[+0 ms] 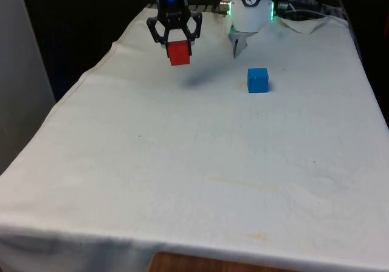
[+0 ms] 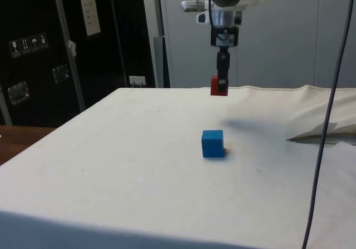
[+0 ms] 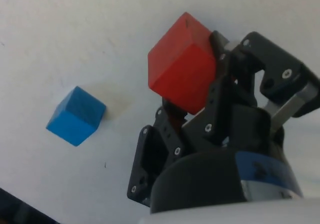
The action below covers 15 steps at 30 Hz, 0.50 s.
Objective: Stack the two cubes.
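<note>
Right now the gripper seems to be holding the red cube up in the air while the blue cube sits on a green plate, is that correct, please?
Not quite: the blue cube sits directly on the white cloth, not on a plate, as the front and side views show. The gripper does hold the red cube up in the air.

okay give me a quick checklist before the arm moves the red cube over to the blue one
1. Red cube clamped in the gripper: ok.
2. Red cube lifted off the white cloth: ok.
3. Blue cube resting flat, top face free: ok.
4. Red cube above the blue cube: not ok, it hangs towards the front view's left.
5. Path between the cubes free: ok.
6. Red cube square to the blue cube: cannot tell.
</note>
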Tool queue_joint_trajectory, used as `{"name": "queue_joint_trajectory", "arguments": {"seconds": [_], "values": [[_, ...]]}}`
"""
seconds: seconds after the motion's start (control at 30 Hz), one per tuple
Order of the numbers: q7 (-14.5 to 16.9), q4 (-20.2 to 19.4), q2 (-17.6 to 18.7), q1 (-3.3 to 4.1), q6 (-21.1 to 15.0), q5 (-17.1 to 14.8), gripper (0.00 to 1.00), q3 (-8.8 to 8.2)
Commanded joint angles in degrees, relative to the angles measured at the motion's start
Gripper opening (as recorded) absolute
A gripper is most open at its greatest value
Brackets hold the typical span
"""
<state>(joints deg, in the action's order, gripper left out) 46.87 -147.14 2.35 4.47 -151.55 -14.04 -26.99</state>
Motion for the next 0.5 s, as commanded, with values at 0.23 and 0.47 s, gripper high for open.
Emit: {"name": "queue_joint_trajectory", "arguments": {"seconds": [0.23,0.47], "values": [[-5.5,0.4,-0.74,0.46,1.49,4.47,0.01,1.03],[-8.94,0.34,-1.55,0.57,2.23,6.82,0.01,2.52]]}}
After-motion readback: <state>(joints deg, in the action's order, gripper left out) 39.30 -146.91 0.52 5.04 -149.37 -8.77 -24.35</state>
